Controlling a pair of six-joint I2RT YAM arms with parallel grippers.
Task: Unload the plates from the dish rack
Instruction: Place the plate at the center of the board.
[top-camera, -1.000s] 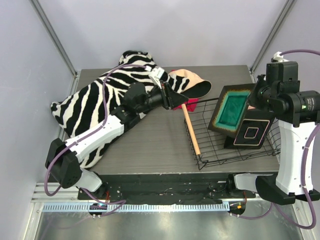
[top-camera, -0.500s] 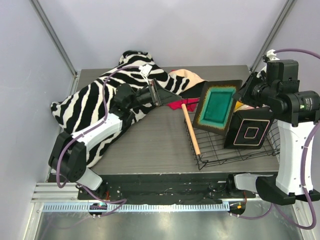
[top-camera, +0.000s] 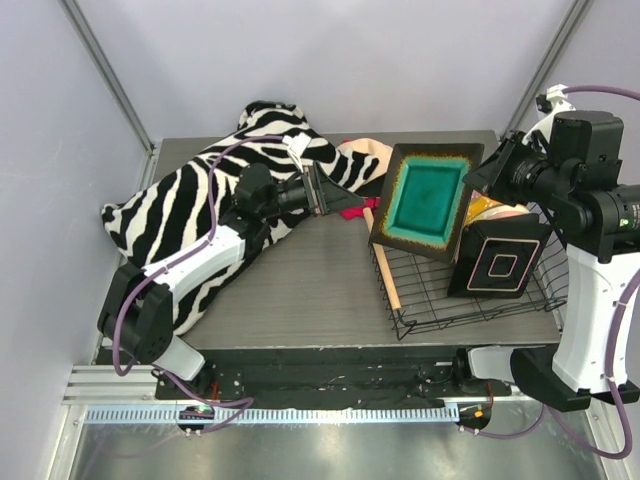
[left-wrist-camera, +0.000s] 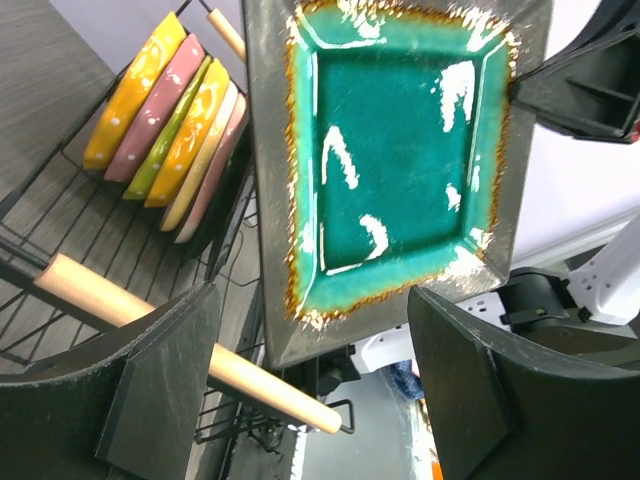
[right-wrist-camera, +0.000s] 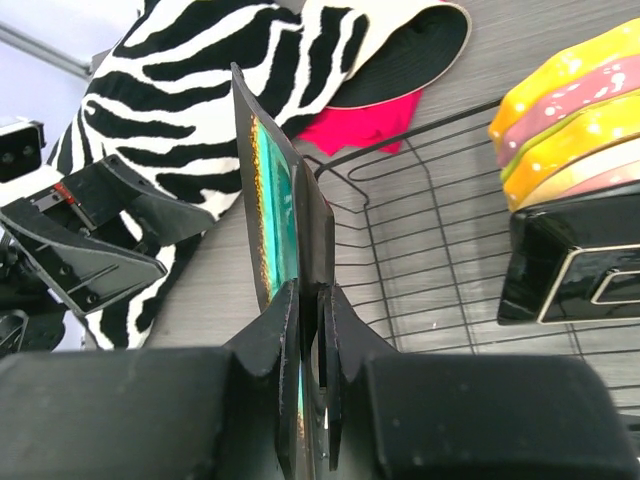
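My right gripper (top-camera: 482, 178) (right-wrist-camera: 318, 330) is shut on the rim of a dark square plate with a teal centre (top-camera: 425, 200) (right-wrist-camera: 280, 200). It holds that plate upright in the air over the left end of the black wire dish rack (top-camera: 470, 290). My left gripper (top-camera: 345, 200) (left-wrist-camera: 320, 390) is open and faces the teal plate (left-wrist-camera: 390, 160) from the left without touching it. A black square plate with a pink outline (top-camera: 500, 262) (right-wrist-camera: 580, 270) leans in the rack. Behind it stand several round plates (left-wrist-camera: 170, 120) (right-wrist-camera: 570, 110) in orange, pink and yellow-green.
A zebra-striped cloth (top-camera: 190, 200) covers the table's left and back. A peach hat (top-camera: 365, 155) and a red cloth (top-camera: 362, 212) lie beside the left gripper. The rack's wooden handle (top-camera: 387, 280) (left-wrist-camera: 190, 340) runs along its left side.
My right gripper has lifted the teal plate up and to the left, out over the rack's left edge. My left gripper has opened and drawn back a little to the left.
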